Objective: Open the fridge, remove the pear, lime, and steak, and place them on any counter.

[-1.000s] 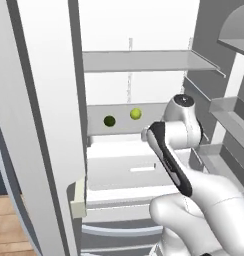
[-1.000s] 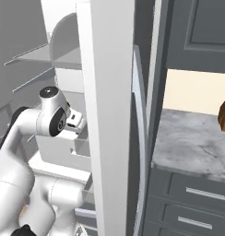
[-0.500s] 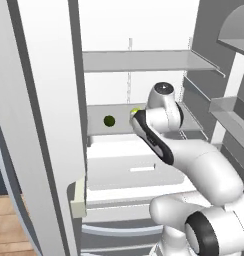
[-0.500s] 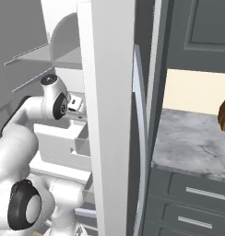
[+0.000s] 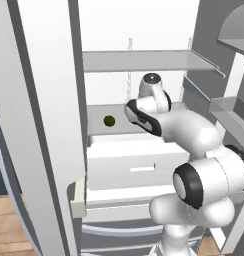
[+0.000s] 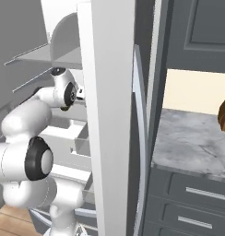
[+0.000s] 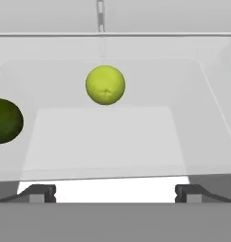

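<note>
Yellow-green pear (image 7: 105,84) on white fridge (image 5: 144,30) shelf, dark lime (image 7: 4,121) near its left, apart

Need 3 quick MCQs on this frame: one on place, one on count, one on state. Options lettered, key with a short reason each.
1. In the hand view, where does the lime lie relative to the pear?
A. to its left and nearer the camera
B. to its right
C. stacked on top of it

2. How many fruits lie on the fridge shelf in the hand view?
A. one
B. two
C. four

3. What state is the gripper in?
A. shut on the pear
B. shut on the lime
C. open, holding nothing

Key: 1 A, the dark green fruit sits at the left edge, lower in the view. 2 B, one yellow-green and one dark green. 3 C, the fingertips stand wide apart, short of both fruits.
</note>
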